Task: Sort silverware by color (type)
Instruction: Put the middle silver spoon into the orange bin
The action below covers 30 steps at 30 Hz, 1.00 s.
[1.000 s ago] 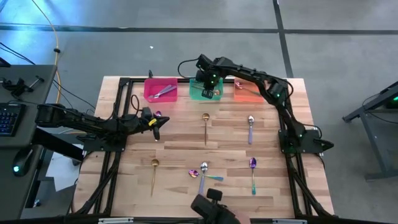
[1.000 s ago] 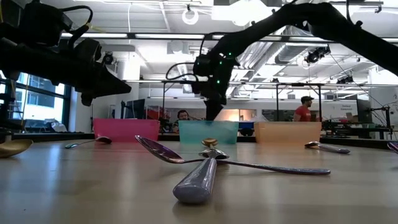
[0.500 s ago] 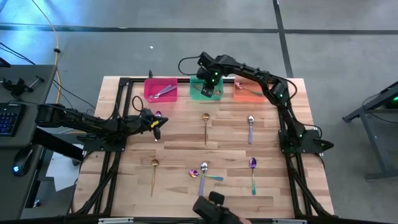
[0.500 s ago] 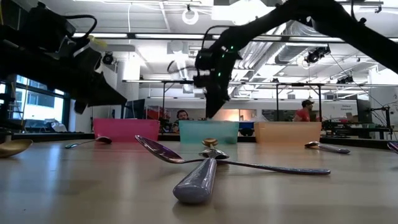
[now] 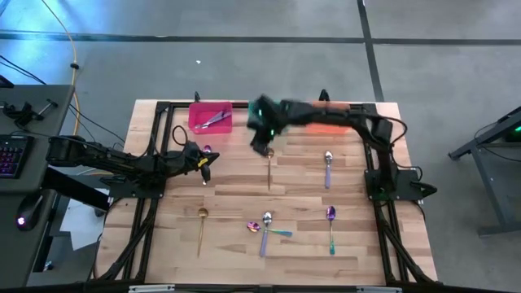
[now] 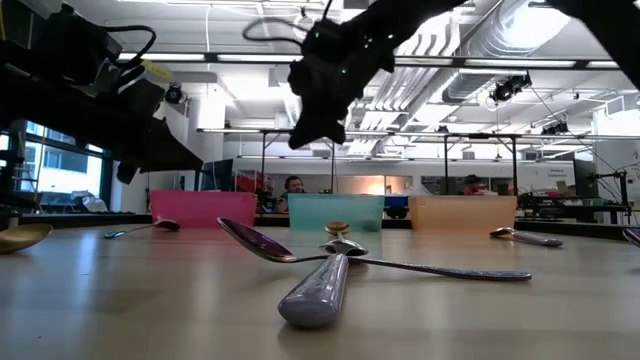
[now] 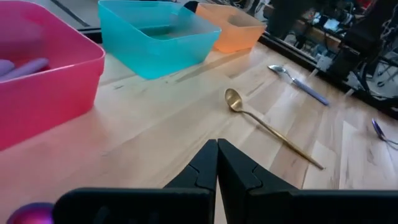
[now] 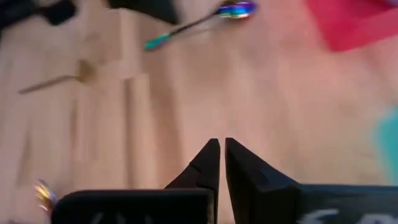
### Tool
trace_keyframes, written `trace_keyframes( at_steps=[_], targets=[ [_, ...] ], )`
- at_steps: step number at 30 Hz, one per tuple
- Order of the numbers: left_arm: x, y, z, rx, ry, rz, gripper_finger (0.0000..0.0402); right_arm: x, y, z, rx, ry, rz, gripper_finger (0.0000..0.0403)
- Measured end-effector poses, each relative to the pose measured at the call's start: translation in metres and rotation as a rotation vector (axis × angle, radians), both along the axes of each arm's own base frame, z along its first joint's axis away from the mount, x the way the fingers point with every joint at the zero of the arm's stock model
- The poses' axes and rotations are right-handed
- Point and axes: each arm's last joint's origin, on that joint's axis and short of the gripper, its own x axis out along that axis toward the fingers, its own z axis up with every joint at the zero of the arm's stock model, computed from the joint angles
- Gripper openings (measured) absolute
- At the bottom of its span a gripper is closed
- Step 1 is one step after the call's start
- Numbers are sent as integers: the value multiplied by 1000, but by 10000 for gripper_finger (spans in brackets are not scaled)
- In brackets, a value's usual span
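Glossy metal spoons [image 6: 320, 270] on matt wood table [image 5: 236, 203].

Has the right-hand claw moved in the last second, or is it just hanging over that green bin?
Yes. The right gripper has swung off the green bin, toward the pink bin side and the gold spoon.

You're in a robotics lab or open workshop hall. Beyond the left gripper [image 6: 150, 150], the low view shows exposed ceiling ducts [image 6: 470, 40], strip lights, metal racks and benches. A seated person [image 6: 293, 186] shows behind the bins. From above: grey concrete floor [image 5: 244, 57], a desk with keyboard [image 5: 10, 155] and mouse, loose cables, a wooden rig table [image 5: 236, 195].
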Motion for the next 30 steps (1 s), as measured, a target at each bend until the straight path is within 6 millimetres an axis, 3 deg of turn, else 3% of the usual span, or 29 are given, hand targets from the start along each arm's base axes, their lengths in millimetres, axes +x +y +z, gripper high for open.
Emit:
trace_keyframes(
  at_steps=[4, 12, 17, 23, 27, 30],
  targets=[
    [0, 0, 0, -1, 0, -13, 0, -6, 54, -6, 41, -43, -70, 3],
    [1, -4, -4, 40, 77, -190, 0, -27, 178, -21, 86, 116, -49, 5],
    [-1, -6, -7, 43, 121, -236, 0, -38, 240, -26, 106, 160, -45, 9],
    [-1, -6, -10, 71, 162, -261, 0, -52, 279, -32, 122, 215, -64, 71],
    [-2, -6, -10, 72, 164, -261, 0, -52, 287, -52, 83, 280, -35, 119],
    [-2, -6, -10, 74, 165, -258, 0, -49, 287, -65, 51, 302, -42, 132]
  ],
)
